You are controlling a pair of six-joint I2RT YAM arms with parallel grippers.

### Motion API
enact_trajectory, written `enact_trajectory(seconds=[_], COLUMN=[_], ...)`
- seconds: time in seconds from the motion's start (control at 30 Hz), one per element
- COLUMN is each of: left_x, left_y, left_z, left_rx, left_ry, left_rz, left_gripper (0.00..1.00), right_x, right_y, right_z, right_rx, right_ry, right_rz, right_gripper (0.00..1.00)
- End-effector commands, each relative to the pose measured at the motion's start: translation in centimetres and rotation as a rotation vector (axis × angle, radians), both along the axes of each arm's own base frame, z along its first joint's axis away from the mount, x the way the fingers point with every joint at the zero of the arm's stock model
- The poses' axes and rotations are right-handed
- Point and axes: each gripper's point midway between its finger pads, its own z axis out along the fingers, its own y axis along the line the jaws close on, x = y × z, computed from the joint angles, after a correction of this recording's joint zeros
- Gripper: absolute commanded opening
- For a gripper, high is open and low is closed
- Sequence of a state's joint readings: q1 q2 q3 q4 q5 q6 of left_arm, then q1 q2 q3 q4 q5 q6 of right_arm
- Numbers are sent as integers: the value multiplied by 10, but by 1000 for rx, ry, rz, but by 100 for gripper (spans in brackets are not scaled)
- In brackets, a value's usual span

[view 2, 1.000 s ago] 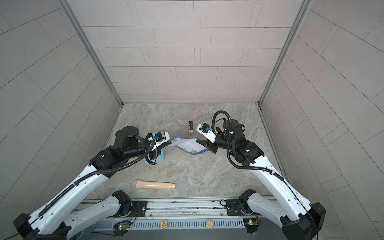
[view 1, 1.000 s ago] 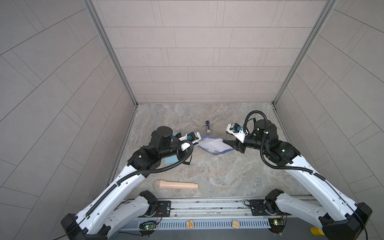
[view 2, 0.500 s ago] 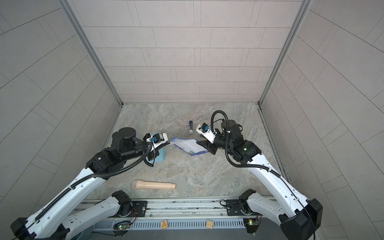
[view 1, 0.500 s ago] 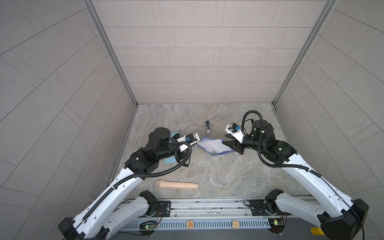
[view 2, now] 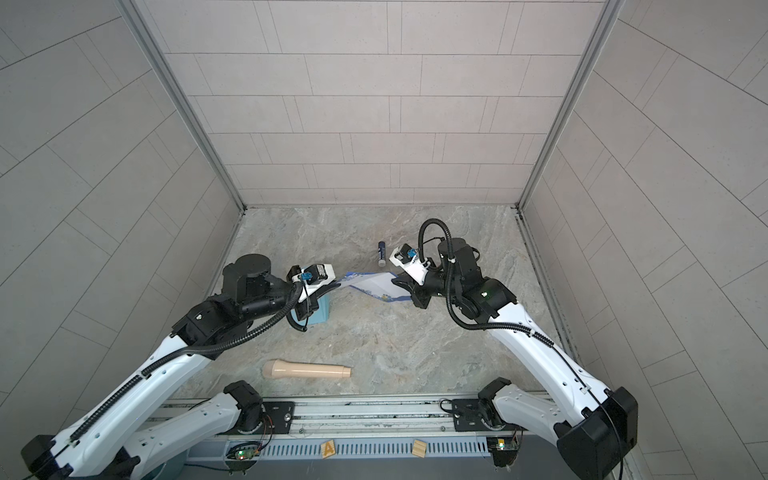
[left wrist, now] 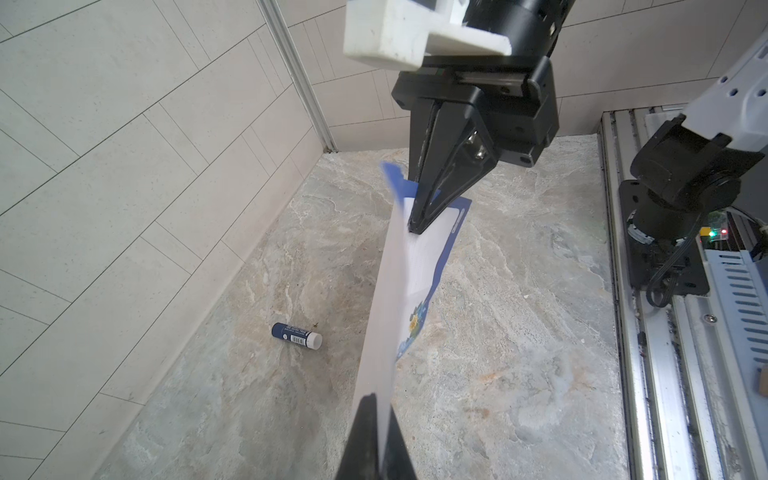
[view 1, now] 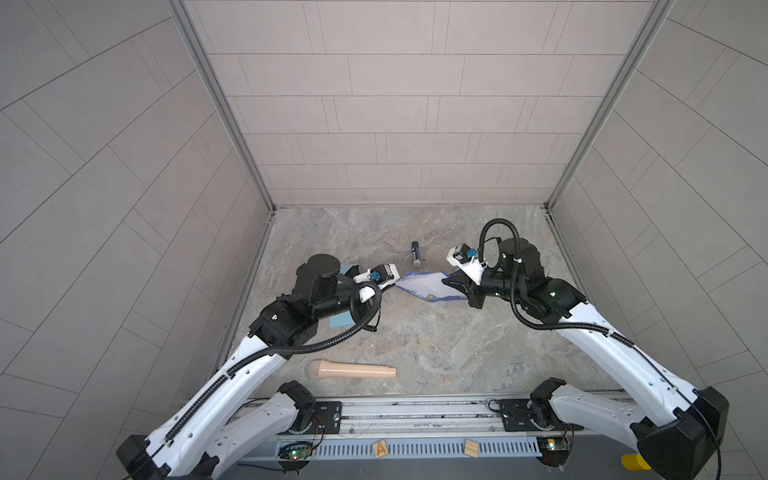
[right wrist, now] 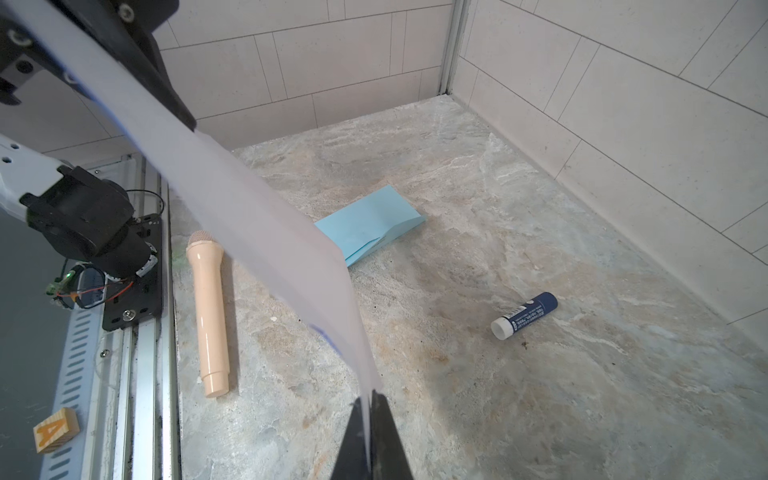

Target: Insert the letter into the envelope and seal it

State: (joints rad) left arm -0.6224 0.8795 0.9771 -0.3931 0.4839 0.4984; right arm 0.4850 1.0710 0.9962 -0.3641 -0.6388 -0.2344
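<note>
Now the right fingers [left wrist: 420,208] have snapped together on one edge of the letter [view 1: 424,286], where a second ago they stood spread just beside it. The left fingers [left wrist: 365,440] stay pressed on the opposite edge, as before. So the sheet hangs stretched between the two arms, clear of the bench [view 1: 436,345] and slightly twisted (the flowered corner seems to hang lowest). With both ends held, I'd say it can now be folded or steered toward the envelope [right wrist: 365,226], which lies flat on the bench, partly under the left arm, with the letter not yet in it. Both arms reach inward, wrists facing each other over the middle. A glue stick [view 1: 416,253] lies beyond them.
</note>
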Motion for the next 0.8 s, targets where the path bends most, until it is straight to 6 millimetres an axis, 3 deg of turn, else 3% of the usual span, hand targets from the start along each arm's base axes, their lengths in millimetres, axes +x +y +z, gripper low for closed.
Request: enact_trajectory(seconds=[0.0, 0.37, 0.6, 0.77], left_x=[-8, -16, -27, -35], left_y=[-5, -6, -4, 0], left_z=[18, 13, 18, 29], left_rx=[-50, -46, -47, -82], left_ry=[-29, -12, -4, -21], left_rz=[-46, -81, -113, -116], left_gripper=[0, 12, 56, 69], right_x=[5, 21, 31, 24], right_y=[0, -10, -18, -16], right_z=[7, 13, 17, 18], right_rx=[16, -18, -37, -55], right_ry=[-20, -34, -52, -79], right_rz=[-18, -104, -154, -100], right_gripper=[0, 0, 0, 0])
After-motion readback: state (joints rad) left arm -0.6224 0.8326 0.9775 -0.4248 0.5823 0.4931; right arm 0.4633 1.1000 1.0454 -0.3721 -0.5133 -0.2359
